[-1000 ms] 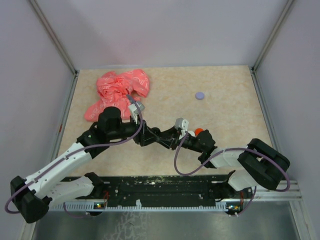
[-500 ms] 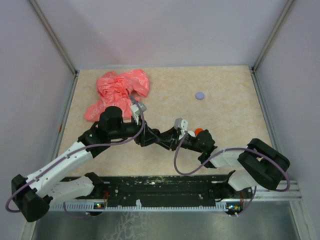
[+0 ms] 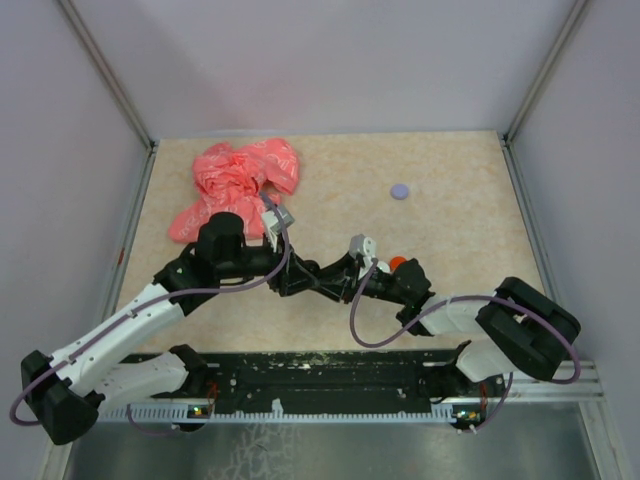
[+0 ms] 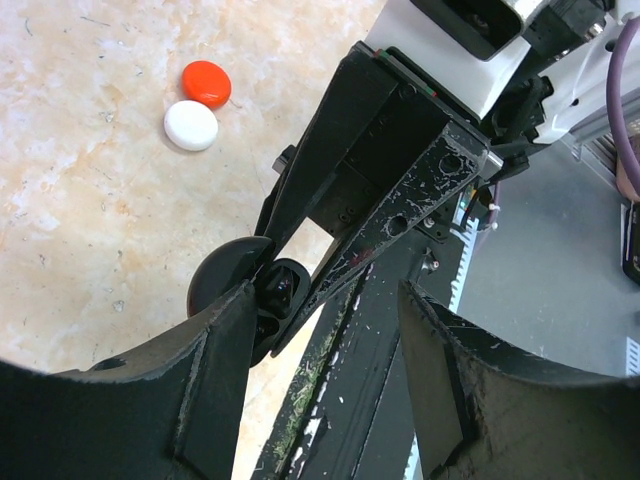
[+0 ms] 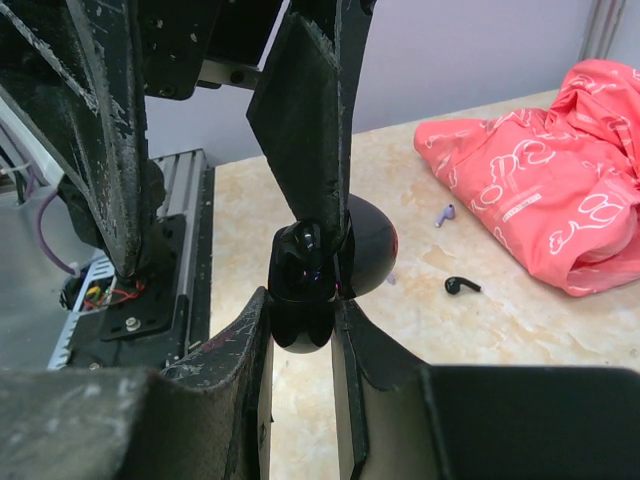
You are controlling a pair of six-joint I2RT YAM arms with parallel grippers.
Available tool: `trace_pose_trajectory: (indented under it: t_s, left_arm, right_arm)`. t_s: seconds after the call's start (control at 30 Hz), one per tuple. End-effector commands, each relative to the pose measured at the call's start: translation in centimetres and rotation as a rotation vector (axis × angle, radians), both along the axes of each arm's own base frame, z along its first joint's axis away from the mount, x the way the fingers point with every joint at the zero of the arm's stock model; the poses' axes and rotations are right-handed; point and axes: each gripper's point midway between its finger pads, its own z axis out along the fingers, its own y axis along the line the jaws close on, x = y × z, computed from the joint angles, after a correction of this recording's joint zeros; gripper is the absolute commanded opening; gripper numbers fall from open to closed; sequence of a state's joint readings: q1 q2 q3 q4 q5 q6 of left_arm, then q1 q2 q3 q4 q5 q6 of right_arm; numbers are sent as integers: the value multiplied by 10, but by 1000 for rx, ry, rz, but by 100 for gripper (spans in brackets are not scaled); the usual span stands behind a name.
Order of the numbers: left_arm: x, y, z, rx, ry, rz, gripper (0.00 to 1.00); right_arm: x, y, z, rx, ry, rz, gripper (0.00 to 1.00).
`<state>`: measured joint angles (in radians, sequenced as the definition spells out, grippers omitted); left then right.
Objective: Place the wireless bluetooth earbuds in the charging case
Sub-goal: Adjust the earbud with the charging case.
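Note:
My right gripper (image 5: 303, 310) is shut on the black charging case (image 5: 300, 285), held above the table with its round lid (image 5: 368, 245) swung open. My left gripper (image 4: 325, 298) is open. One of its fingers (image 5: 310, 130) comes down onto the case's open top and the other stands clear to the side. Glossy black shapes show inside the case; I cannot tell whether an earbud is seated. A black earbud (image 5: 460, 286) and a pale purple earbud (image 5: 444, 213) lie loose on the table near the bag. In the top view both grippers meet at the case (image 3: 343, 275).
A crumpled red plastic bag (image 3: 235, 180) lies at the back left. A red disc (image 4: 206, 82) and a white disc (image 4: 190, 125) sit side by side beside the right arm. A purple disc (image 3: 400, 190) lies at the back right. The black rail (image 3: 330, 375) runs along the near edge.
Both arms stay almost still around the case; the left wrist has crept a little to the right.

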<state>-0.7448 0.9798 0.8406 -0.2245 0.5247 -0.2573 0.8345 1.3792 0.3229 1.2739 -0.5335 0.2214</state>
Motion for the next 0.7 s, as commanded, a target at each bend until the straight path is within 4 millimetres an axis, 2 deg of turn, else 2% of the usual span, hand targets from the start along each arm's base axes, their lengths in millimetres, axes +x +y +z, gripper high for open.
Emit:
trace_pose_trajectory:
  t_s: [0.0,0.37,0.67]
  left_arm:
    - [-2,-1,14,-13,-69,-37,64]
    - [-3,0,10,16,-120,-80,65]
    - [2,10,28,-6,-175,-7,68]
  right_arm:
    - [-9,3,56,144,-112,63,0]
    - [-16,6,65,167,-115,113,0]
    - [-4,6,56,136,-125,51,0]
